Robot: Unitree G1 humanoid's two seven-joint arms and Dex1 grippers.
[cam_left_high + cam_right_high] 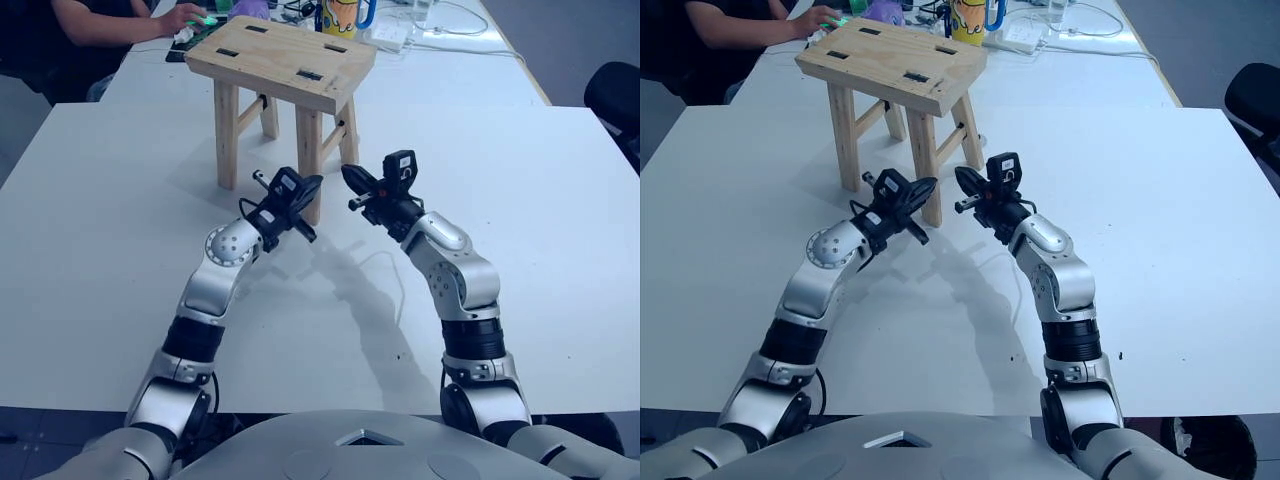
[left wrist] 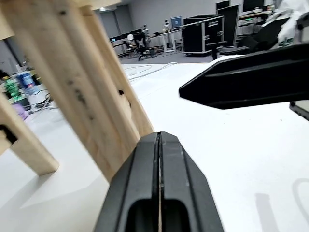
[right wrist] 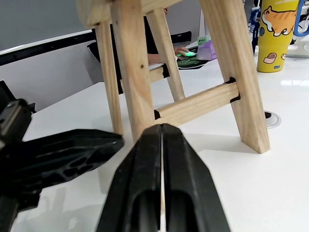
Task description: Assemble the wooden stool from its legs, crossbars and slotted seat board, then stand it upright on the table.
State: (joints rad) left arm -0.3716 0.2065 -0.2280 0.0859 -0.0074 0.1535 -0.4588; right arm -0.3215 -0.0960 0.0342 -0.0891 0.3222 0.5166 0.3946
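Stool (image 1: 283, 62) of pale wood, fully assembled, standing upright on its four legs (image 1: 227, 135) on the white table (image 1: 560, 250), toward the far edge and slightly to the robot's left of centre. The seat board (image 1: 890, 58) lies flat on top, with dark rectangular slots (image 1: 309, 75) showing in its upper face. A crossbar (image 3: 198, 102) joins two legs on one side, seen closely in the right wrist view. The left gripper (image 1: 312, 186) hangs just in front of the stool's nearest leg (image 1: 311, 150), with its two fingers (image 2: 159, 159) pressed together so that only a thin seam divides them, and nothing between them. Whether its tip touches the leg cannot be told. The right gripper (image 1: 349, 176) is raised beside it on the robot's right, pointing at the same leg. Its fingers (image 3: 161, 154) are likewise closed on each other and hold nothing. The two tips are near each other but apart. Behind the stool, on the farther table, stands a yellow mug (image 1: 341, 16) with a cartoon figure, next to a white power strip (image 1: 388, 36).
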